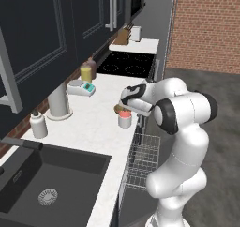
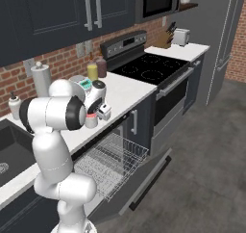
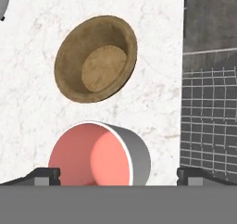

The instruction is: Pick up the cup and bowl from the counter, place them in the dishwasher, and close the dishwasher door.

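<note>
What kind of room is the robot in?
It looks like a kitchen. There is a black sink set in the white counter, a black cooktop, and an open dishwasher with a wire rack.

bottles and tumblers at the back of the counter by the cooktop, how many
2: a yellow tumbler and a dark brown bottle side by side against the brick wall, left of the cooktop. A white pump bottle stands apart, near the sink.
</note>
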### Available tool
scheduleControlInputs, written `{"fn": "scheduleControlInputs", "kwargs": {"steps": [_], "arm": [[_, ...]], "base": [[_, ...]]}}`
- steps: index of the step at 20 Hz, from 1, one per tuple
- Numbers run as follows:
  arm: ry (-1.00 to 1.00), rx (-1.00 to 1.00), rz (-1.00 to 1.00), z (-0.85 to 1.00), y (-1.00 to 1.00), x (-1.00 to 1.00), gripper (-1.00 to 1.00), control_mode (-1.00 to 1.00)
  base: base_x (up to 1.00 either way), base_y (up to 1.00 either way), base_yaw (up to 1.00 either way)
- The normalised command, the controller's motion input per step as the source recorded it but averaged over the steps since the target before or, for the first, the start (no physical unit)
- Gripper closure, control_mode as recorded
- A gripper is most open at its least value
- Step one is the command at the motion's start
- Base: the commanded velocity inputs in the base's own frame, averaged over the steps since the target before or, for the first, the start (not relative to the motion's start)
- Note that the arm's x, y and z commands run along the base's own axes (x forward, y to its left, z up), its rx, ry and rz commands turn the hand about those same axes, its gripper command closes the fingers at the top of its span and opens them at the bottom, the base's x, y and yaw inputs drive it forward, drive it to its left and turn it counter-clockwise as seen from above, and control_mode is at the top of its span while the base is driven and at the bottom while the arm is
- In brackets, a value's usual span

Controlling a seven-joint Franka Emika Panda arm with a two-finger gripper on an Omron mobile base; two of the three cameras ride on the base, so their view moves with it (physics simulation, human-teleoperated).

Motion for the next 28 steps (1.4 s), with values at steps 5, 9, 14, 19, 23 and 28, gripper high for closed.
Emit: {"fn": "scheduleControlInputs", "kwargs": {"steps": [5, 9, 14, 19, 23, 28], "arm": [[0.0, 0.02, 0.0, -0.1, 0.0, 0.0, -1.0, -1.0], [0.03, 0.01, 0.0, -0.22, 0.0, 0.0, -1.0, -1.0], [0.06, 0.0, 0.0, -0.33, 0.0, 0.0, -1.0, -1.0], [0.08, 0.0, 0.0, -0.38, 0.0, 0.03, -1.0, -1.0], [0.09, 0.0, 0.0, -0.33, 0.0, 0.0, 1.0, -1.0], [0.08, 0.0, 0.0, -0.22, 0.02, 0.0, 1.0, -1.0]], "base": [[0.0, 0.0, 0.0], [0.0, 0.0, 0.0], [0.0, 0.0, 0.0], [0.0, 0.0, 0.0], [0.0, 0.0, 0.0], [0.0, 0.0, 0.0]]}}
